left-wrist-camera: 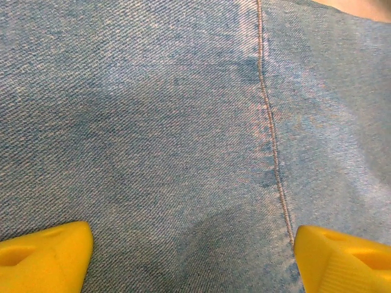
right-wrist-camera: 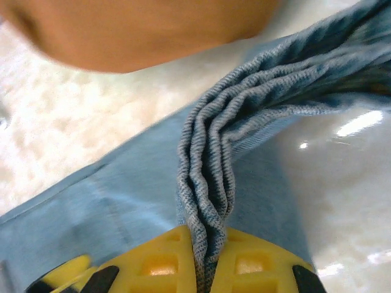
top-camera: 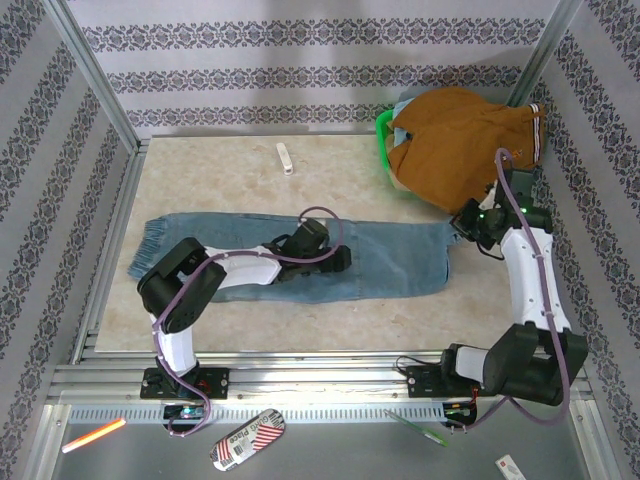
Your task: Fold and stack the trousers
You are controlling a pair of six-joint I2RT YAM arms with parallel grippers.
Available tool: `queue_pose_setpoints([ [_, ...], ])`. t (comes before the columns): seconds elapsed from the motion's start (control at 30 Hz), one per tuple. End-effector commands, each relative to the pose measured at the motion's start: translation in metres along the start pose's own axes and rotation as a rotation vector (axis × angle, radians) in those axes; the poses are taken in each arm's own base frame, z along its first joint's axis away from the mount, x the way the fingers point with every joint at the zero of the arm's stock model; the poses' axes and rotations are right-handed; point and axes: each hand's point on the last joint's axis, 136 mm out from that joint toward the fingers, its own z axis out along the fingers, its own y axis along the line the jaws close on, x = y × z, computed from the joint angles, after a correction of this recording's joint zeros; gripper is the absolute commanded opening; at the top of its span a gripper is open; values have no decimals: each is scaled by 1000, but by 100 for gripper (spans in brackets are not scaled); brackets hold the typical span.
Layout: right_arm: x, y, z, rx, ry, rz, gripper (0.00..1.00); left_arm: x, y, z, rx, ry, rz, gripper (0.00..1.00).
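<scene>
**On the bench: limp denim, pinched at the cuffs**

Across the middle of the bench (top-camera: 200, 180), stretched lengthwise and lying flat: the trousers (top-camera: 400, 262), gathered waist to the left, cuffs to the right. Faded light-blue twill throughout, with a fine diagonal weave and one tan stitched seam (left-wrist-camera: 272, 152) running down the panel in the left wrist view.

At the right end, clamped tight in the right gripper (top-camera: 468, 222): the leg cuffs (right-wrist-camera: 208, 152), their layers bunched together and rising from the flat cloth into the yellow fingers (right-wrist-camera: 159, 262). Over mid-leg, spread wide and holding nothing: the left gripper (left-wrist-camera: 192, 250), just above the denim.

Probably soft, fairly light and not slippery. Bound to sag and drape from any single hold, never to keep a shape unaided. Best taken at the thick edges, waistband or cuff hem. Harder to take mid-panel without catching only the top layer. Nothing fragile here, so no harm in a firm pinch.

Beyond the cuffs, at the far right corner: a brown garment (top-camera: 460, 145), matte and heavier-looking, heaped over a green basket (top-camera: 383, 130).
</scene>
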Motion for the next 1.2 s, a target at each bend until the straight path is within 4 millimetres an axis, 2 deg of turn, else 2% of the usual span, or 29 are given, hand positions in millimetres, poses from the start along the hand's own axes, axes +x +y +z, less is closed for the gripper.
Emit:
queue_pose_setpoints([
  [0.0,20,45,-20,-59,29,-125,0,34,-12,5,28,108,-50,86],
  [0.1,42,86,-20,-93,61,-259,0,24,-23,-9,57,91,-46,88],
  [0.2,65,118,-17,-119,93,-365,0,1,-12,-38,51,45,-59,90],
  [0.27,80,135,-14,-134,112,-420,0,-16,10,-63,18,18,-88,90],
  [0.37,105,157,-9,-160,141,-484,0,-35,67,-105,-86,-43,-159,89],
  [0.43,117,167,-3,-166,151,-507,0,-37,105,-128,-166,-83,-208,89],
  [0.5,131,180,6,-187,161,-509,0,-32,136,-142,-245,-105,-241,89],
  [0.6,149,195,25,-190,183,-512,0,-18,165,-146,-303,-96,-290,89],
  [0.77,172,216,53,-179,214,-505,0,3,188,-138,-340,-64,-331,89],
  [0.93,190,237,69,-183,221,-506,0,18,200,-124,-359,-8,-335,89],
  [1.17,223,254,104,-176,270,-466,0,27,197,-116,-311,10,-351,89],
])
